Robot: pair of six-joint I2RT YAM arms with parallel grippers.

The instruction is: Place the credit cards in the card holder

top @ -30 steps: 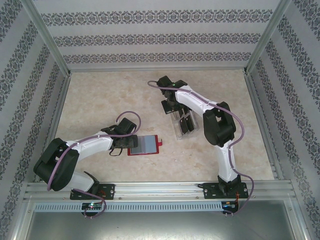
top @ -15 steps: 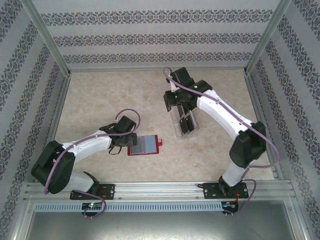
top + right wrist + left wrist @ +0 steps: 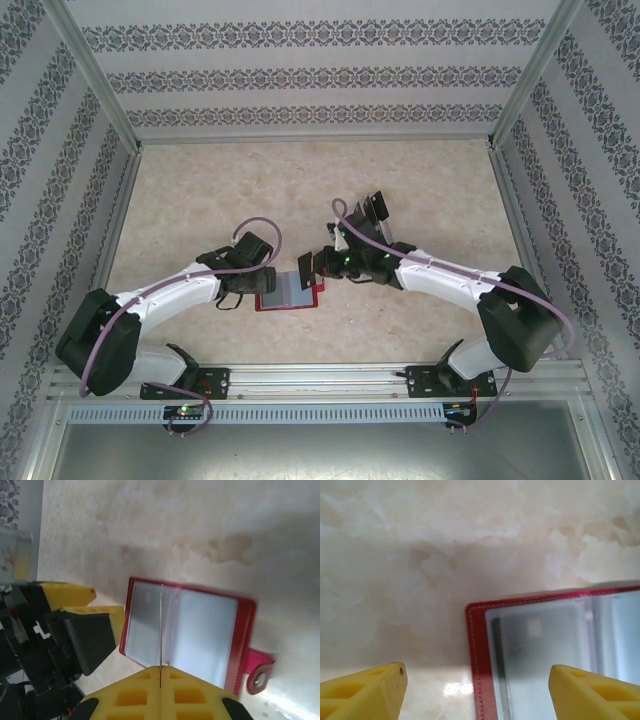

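Just above the open small red leather-like folding wallet [image 3: 288, 292], the right gripper [image 3: 160, 672] has swung in from the far side clamping one thin dark grey-black card [image 3: 307, 265], ready for slotting, while the left gripper [image 3: 477, 672] sits spread wide at its left edge.

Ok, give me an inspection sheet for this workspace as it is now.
Surface: beige marbled tabletop.
Job's things: card holder lies open, snap tab out; one credit card held edge-on over it.
Clutter: nothing seen.
Grippers: left gripper open, fingers straddling the holder's corner; right gripper shut on the card.
Cables: purple cable looped along each arm.
Surroundings: patterned walls, aluminium frame.
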